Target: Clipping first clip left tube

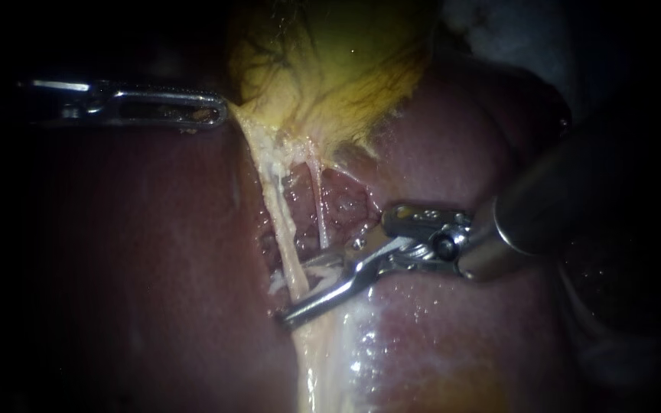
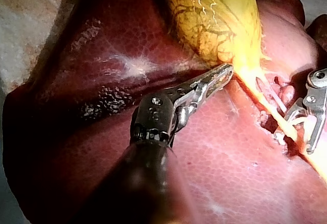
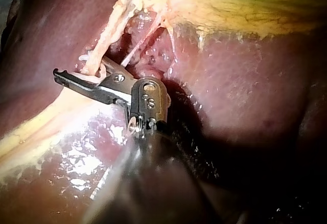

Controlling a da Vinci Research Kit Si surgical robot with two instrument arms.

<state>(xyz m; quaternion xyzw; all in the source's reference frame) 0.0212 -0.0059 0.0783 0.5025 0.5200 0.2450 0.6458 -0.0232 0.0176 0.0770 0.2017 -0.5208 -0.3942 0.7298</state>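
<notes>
Between the parted hand of the right instrument (image 1: 302,291) lies the left tube (image 1: 283,226), ungripped. Soft, slick and fragile, it wants clipping squarely mid-length. The left instrument (image 1: 222,115) holds the gallbladder (image 1: 330,69).

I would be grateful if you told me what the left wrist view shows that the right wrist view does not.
Only the left wrist view shows the left instrument, its tip at the lower end of the gallbladder. Only the right wrist view shows the shaft of the right instrument and its tip reaching past the left tube. Both show the right instrument's head, the gallbladder, the liver and the left tube.
</notes>
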